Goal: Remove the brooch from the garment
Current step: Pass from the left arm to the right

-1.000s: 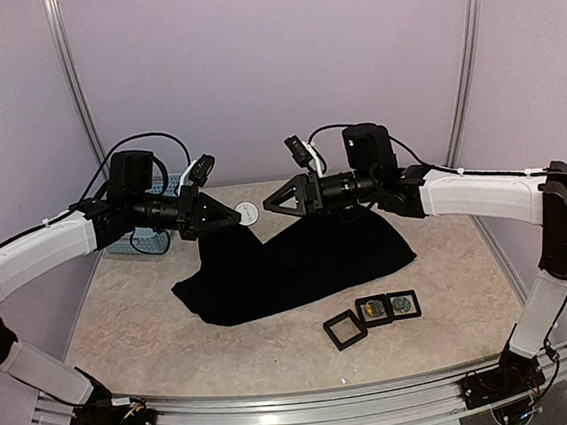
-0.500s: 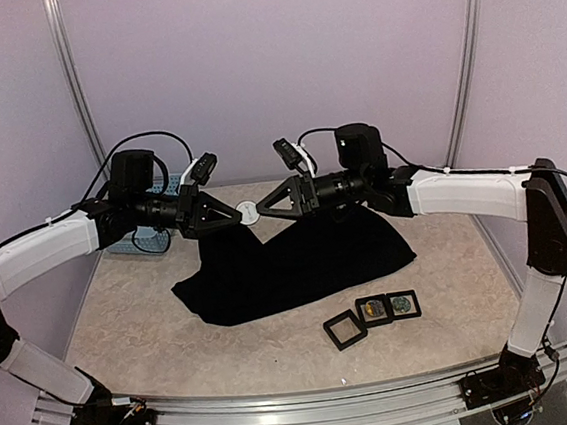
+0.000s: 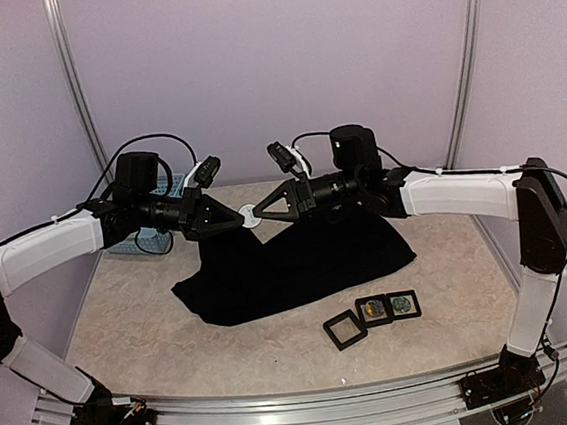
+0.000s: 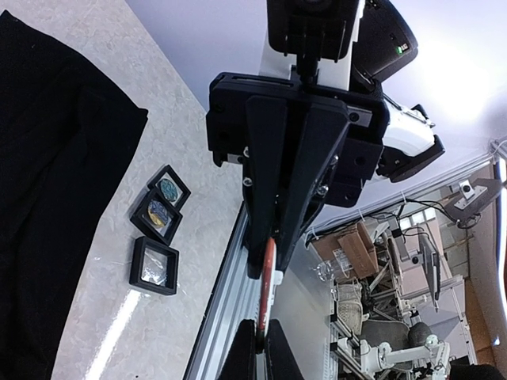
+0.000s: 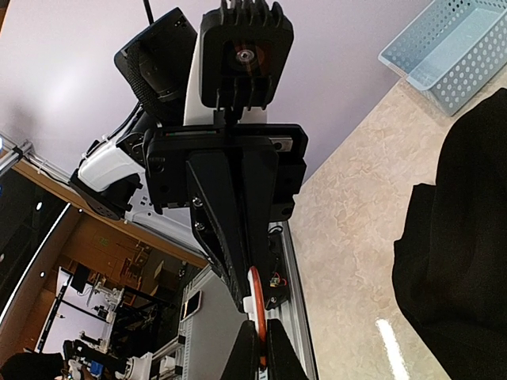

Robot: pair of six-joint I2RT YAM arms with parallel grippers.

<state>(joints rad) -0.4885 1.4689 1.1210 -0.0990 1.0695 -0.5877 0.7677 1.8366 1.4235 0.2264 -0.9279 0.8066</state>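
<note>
Both arms reach inward horizontally, meeting tip to tip above the garment (image 3: pixel 299 266). The left gripper (image 3: pixel 234 220) and right gripper (image 3: pixel 260 211) each clamp opposite edges of the round brooch (image 3: pixel 248 214).

A light-blue basket (image 5: pixel 451 51) stands at the table's (image 3: pixel 123 318) far left, three black square frames (image 3: pixel 374 312) nearer front.

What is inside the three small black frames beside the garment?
The right frame holds a bluish round piece, the middle frame a golden one. The left frame shows only pale glare; its content cannot be told.
</note>
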